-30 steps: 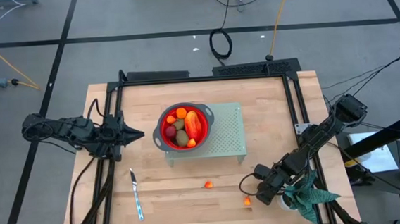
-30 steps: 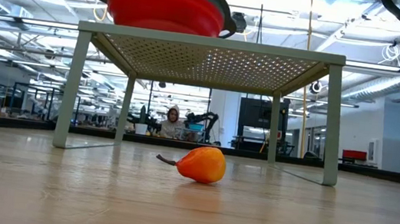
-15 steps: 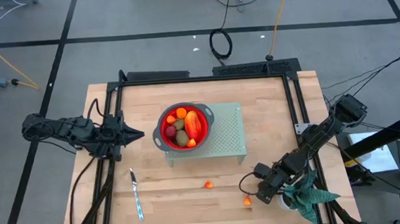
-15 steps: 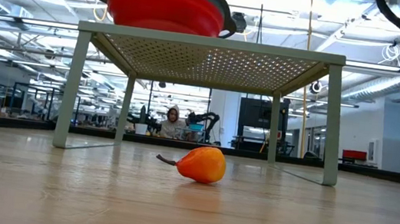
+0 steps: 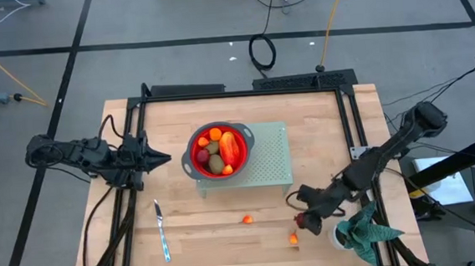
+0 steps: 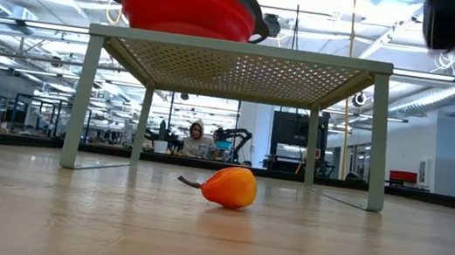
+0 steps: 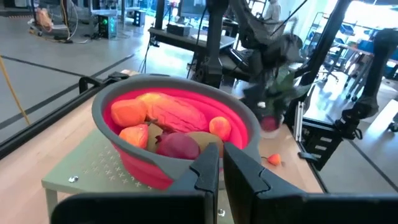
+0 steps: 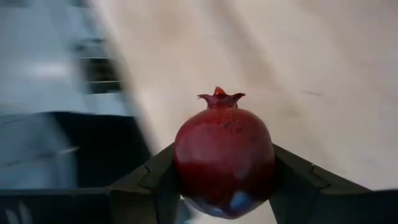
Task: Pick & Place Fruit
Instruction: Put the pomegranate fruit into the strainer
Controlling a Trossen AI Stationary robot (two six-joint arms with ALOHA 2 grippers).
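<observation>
The right gripper [image 8: 224,186] is clamped on a dark red pomegranate [image 8: 224,162], low right in the high view, just left of the plant [image 5: 363,231]. Two tiny orange fruits [image 5: 248,219] lie on the table [image 5: 187,245] nearby. The rest sits in the red bowl [image 5: 197,152] on the rack [image 5: 273,160], mid-frame. The left gripper [image 7: 221,163], fingers nearly together, waits at the bowl's left.

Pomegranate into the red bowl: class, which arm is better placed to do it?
Right. Its gripper already holds the pomegranate; the left gripper waits beside the bowl, holding nothing.
</observation>
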